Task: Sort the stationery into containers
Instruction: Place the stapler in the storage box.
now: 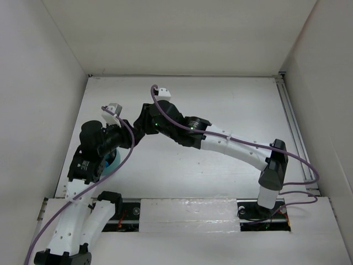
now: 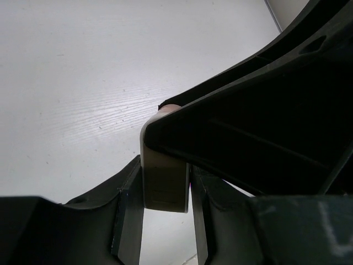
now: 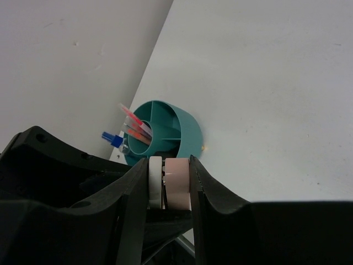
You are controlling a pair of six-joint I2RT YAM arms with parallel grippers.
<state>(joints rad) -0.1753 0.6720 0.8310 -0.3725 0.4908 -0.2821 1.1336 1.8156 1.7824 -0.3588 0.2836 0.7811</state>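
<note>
"One eraser [image 3: 177, 185] – who is holding it?"
"Both: the right gripper [image 3: 168, 165] is squeezing it, and the left gripper [image 2: 164, 179] is pressing on its sides."
"Containers?"
"One teal cup [image 3: 187, 130] is sitting on the table [image 3: 265, 83] by the wall [image 3: 66, 61], carrying one blue-capped pen [image 3: 112, 138] and a few red-tipped sticks [image 3: 135, 124]; I'm not managing an exact count"
</note>
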